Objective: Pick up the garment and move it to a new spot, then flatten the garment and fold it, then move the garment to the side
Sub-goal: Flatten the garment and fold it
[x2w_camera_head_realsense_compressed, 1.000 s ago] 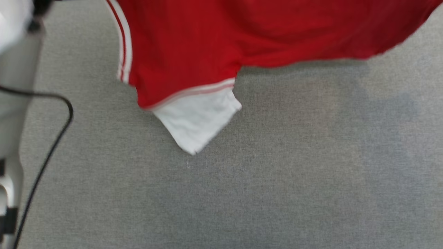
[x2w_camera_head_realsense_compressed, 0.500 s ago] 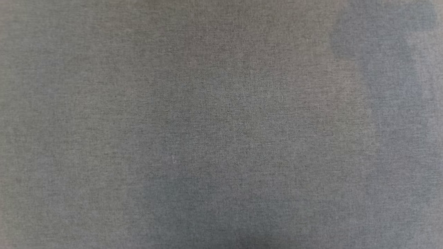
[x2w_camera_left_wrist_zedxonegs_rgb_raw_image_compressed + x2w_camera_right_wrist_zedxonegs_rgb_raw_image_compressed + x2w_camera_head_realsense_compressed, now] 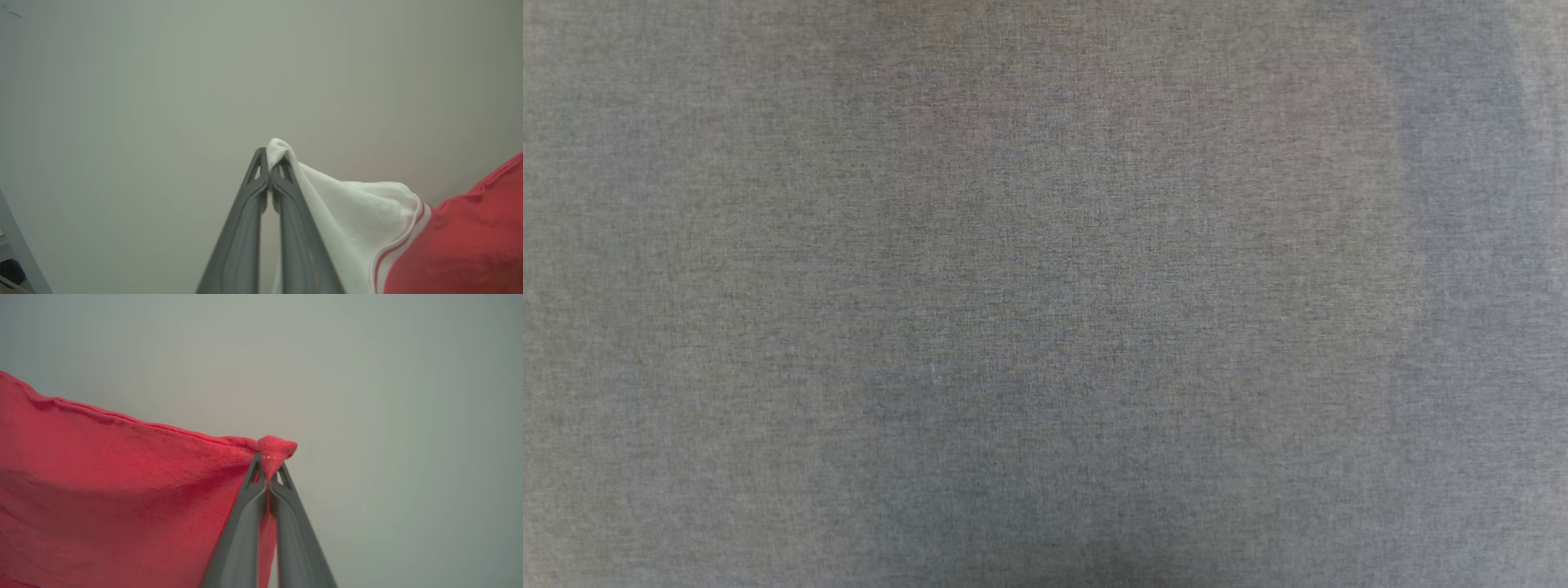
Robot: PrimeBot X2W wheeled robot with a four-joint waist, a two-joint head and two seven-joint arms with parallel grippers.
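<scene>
My left gripper clamps the white sleeve tip of the red jersey T-shirt; my right gripper pinches its red corner. Such slim bites could slip under the cloth's weight.

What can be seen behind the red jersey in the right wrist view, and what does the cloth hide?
Behind the garment a plain pale grey surface shows above and right of it. Whatever lies directly behind the red cloth is covered.
</scene>
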